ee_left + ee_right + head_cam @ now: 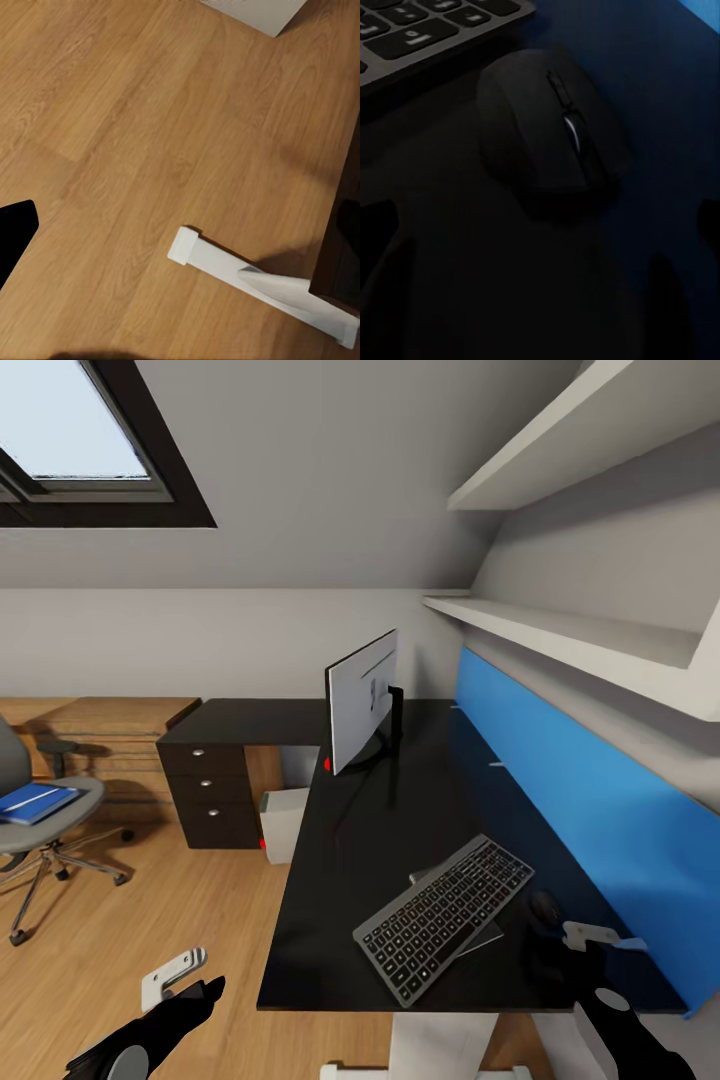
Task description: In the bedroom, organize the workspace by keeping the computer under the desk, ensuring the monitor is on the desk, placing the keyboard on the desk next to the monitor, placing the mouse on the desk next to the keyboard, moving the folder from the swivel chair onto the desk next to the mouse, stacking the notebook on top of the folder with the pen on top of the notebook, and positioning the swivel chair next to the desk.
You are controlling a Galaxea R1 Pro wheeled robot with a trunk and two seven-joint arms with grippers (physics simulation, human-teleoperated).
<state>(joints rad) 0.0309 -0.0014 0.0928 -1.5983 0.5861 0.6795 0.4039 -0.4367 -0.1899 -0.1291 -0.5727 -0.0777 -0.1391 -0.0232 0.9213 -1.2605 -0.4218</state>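
Observation:
On the black desk (400,830) the monitor (362,705) stands upright towards the back. The grey keyboard (445,915) lies slanted near the front, resting on a thin grey slab (483,940). The black mouse (545,907) sits right of it, by the blue panel. My right gripper (562,952) hovers open just short of the mouse (551,131), with the keyboard (420,30) beside it. A blue folder (35,801) lies on the swivel chair (45,830) at far left. The white computer (283,825) stands under the desk. My left gripper (188,982) hangs open over the floor.
A dark drawer unit (205,790) stands under the desk's left wing. The desk's white foot (262,281) lies on the wooden floor (112,112) below my left gripper. A blue back panel (590,800) and two wall shelves (560,625) line the desk's right side.

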